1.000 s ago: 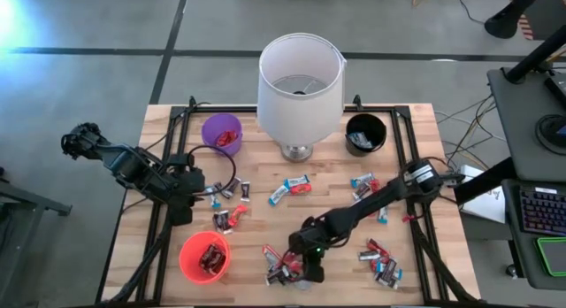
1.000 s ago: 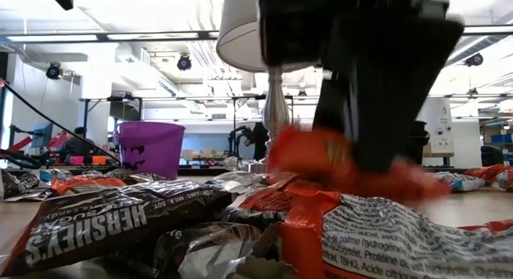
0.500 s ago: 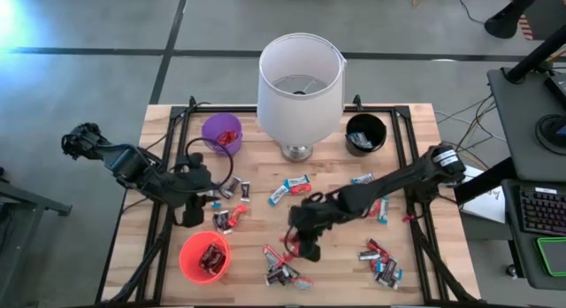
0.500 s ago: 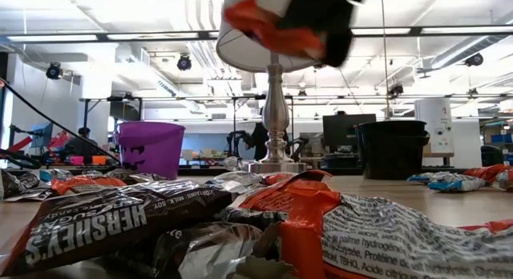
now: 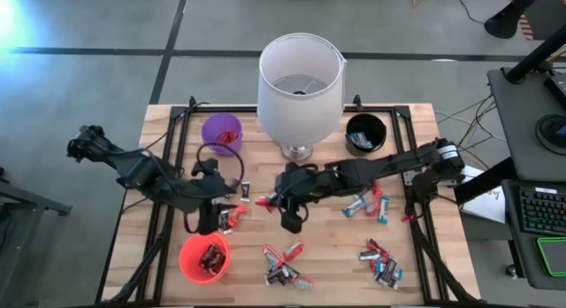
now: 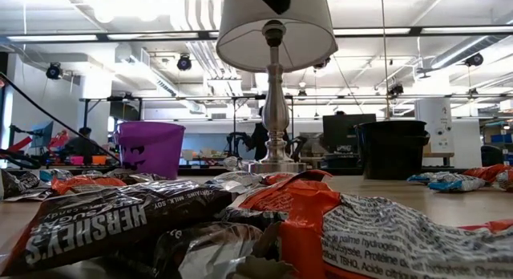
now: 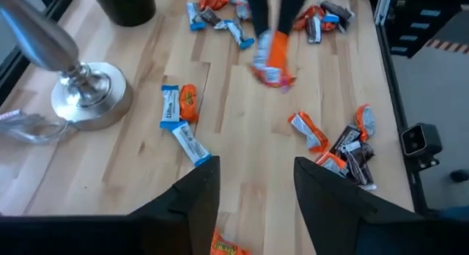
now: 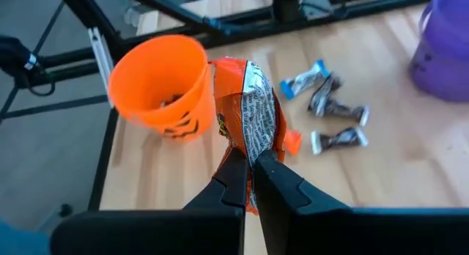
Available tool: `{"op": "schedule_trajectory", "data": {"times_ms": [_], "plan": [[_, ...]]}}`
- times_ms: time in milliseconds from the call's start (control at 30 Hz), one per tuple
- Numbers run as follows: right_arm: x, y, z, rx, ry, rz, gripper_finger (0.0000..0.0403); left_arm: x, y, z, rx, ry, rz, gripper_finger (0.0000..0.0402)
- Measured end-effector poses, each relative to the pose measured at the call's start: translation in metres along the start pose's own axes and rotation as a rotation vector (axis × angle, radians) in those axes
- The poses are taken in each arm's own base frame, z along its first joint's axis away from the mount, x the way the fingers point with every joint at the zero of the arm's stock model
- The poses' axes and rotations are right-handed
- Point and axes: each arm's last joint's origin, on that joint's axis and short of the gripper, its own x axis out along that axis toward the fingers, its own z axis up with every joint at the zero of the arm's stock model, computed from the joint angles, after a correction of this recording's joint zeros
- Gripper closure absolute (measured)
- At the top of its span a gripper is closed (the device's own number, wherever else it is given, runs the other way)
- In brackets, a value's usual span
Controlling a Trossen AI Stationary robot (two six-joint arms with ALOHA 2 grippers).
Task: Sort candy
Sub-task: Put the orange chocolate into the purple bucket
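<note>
An orange-and-silver candy (image 8: 249,116) is seen beside an orange cup (image 8: 161,83). A purple cup (image 5: 221,131), a black cup (image 5: 364,133) and a white lampshade (image 5: 301,76) are shown on pale wood.

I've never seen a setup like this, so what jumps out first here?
A big white lamp stands at the table's back edge, between a purple cup and a black cup. Mid-table, the right gripper pinches an orange candy. More candy lies scattered, and an orange cup sits front-left.
</note>
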Motion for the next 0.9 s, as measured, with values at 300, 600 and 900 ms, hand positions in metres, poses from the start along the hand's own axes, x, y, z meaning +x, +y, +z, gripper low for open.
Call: {"op": "schedule_trajectory", "data": {"times_ms": [300,600,900], "plan": [[-0.003,-0.002,0.017,-0.035,-0.036,-0.002,0.0394,0.038,-0.019,0.006,0.146,0.011,0.012,0.0219],[-0.001,-0.002,0.015,-0.034,-0.028,-0.002,0.0394,0.055,-0.014,0.012,0.112,0.007,0.049,0.0224],[0.000,0.000,0.011,-0.044,0.005,-0.004,0.0394,0.046,-0.009,0.019,0.088,-0.061,0.048,0.0223]]}}
